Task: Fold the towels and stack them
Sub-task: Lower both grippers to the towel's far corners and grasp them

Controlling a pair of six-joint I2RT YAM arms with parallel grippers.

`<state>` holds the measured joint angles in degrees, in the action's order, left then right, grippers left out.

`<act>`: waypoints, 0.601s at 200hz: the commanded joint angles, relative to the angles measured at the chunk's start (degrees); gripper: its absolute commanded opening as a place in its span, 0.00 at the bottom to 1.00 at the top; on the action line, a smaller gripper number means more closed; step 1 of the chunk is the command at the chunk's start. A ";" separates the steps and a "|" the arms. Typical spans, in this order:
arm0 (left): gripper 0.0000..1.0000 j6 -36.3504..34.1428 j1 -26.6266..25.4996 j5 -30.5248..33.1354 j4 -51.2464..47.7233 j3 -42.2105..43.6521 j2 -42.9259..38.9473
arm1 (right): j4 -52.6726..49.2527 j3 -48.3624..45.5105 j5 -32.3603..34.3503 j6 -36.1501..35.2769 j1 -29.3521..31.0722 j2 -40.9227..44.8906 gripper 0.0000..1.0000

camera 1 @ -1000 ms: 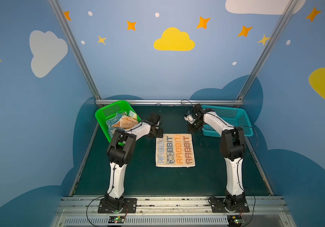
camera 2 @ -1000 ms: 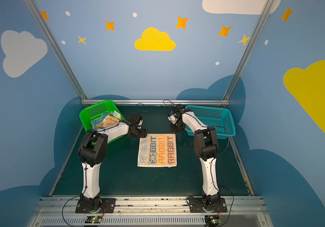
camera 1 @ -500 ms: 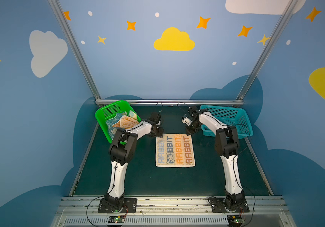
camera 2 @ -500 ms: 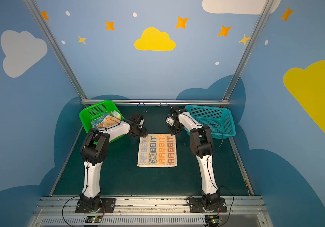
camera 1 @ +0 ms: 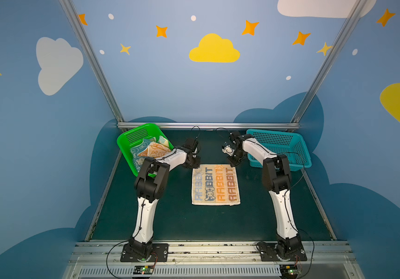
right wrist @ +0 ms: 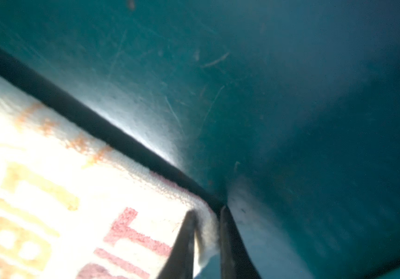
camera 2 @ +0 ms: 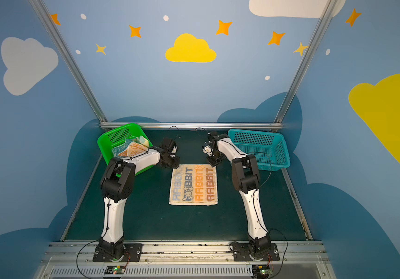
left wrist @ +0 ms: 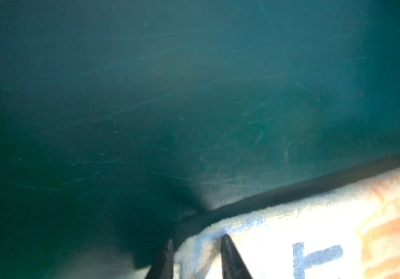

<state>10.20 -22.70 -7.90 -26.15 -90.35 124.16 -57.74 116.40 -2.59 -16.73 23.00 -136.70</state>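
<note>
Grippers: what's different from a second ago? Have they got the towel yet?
The right gripper came down onto the far right corner of the towel and pinched it. The left gripper, already at the far left corner, closed on the cloth there. The towel's place is unchanged, as are the green basket and teal basket.

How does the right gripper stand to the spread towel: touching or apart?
Touching. The right wrist view shows the right gripper with a corner of the towel bunched between its two fingers.

Dark green table [camera 1: 170, 217]: towel [camera 1: 216, 184] flat mid-table; green basket [camera 1: 135, 135] far left, teal basket [camera 1: 271, 139] far right.
</note>
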 commanded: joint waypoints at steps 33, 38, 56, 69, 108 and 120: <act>0.04 -0.53 -0.79 -1.55 -4.04 -1.37 4.38 | -2.07 0.85 -0.30 -0.41 0.41 -1.90 0.00; 0.04 -0.53 -0.79 -1.51 -4.15 -1.52 4.50 | -2.04 0.85 -0.44 -0.41 0.46 -1.82 0.00; 0.04 -0.37 -0.79 -0.78 -3.81 -1.13 3.94 | -2.00 0.85 -0.66 -0.41 0.45 -1.40 0.00; 0.04 -0.27 -0.75 0.00 -2.96 -0.15 2.55 | -2.06 0.85 -0.92 -0.41 0.46 -0.75 0.00; 0.04 -0.97 -0.77 2.41 -2.32 2.66 -4.31 | -1.46 -1.88 -2.93 0.92 0.87 3.99 0.00; 0.04 -1.23 -0.79 2.88 -2.13 4.05 -6.91 | -0.11 -4.38 -3.52 1.58 1.16 6.47 0.00</act>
<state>9.82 -23.29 -7.05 -26.22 -88.51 122.74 -57.71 115.42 -3.86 -16.67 23.18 -135.90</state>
